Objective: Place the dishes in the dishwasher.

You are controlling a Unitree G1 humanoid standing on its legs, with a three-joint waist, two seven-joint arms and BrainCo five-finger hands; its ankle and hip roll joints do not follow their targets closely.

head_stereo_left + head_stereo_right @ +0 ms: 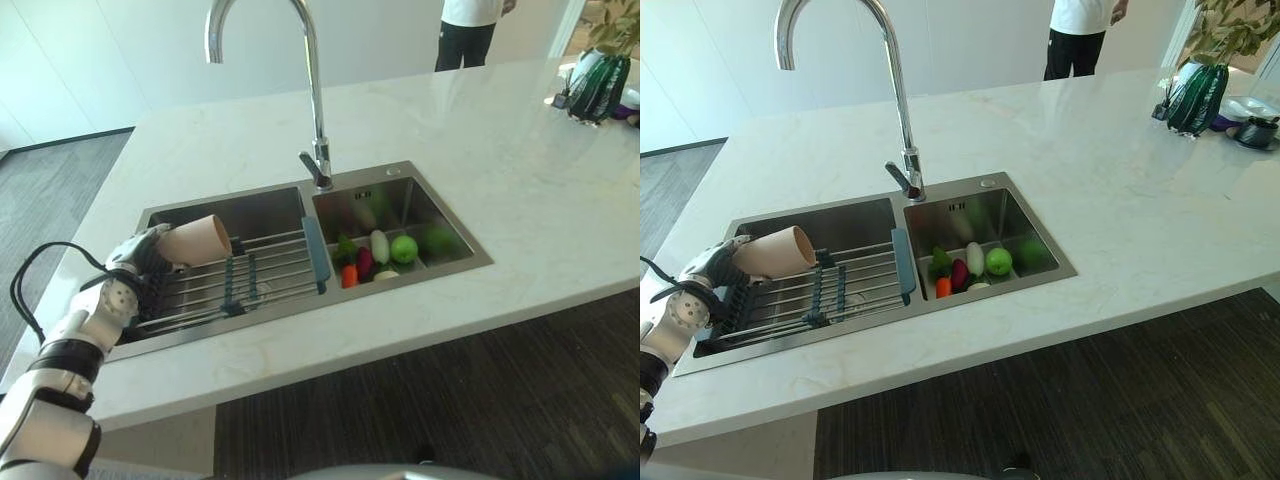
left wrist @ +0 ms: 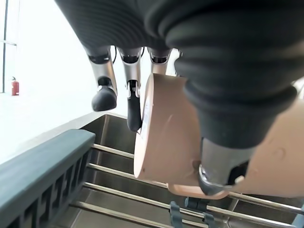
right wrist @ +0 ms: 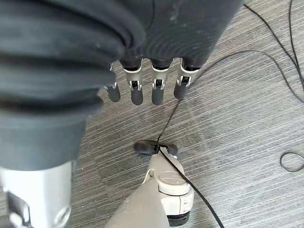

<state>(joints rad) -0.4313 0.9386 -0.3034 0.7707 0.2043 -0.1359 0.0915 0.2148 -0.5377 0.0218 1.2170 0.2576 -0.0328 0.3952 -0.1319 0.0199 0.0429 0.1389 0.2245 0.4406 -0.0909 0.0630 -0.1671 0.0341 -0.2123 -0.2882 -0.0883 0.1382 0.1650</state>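
The left robot hand [image 1: 140,262] reaches over the sink's [image 1: 400,174] left basin, fingers and thumb curled round one smooth beige cup [image 1: 195,240] lying sideways above a wire rack [image 1: 262,272]. The right robot hand [image 3: 142,71] hangs over grey floor [image 3: 237,123], fingers relaxed, holding nothing.

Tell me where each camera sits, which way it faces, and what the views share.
Left eye view: on the head, looking down at the sink; left hand shows.
Right eye view: beside it, same scene, same beige cup.
Left wrist view: along the left hand, fingers curled round that cup, above the drying rack.
Right wrist view: along the right hand, facing floor.
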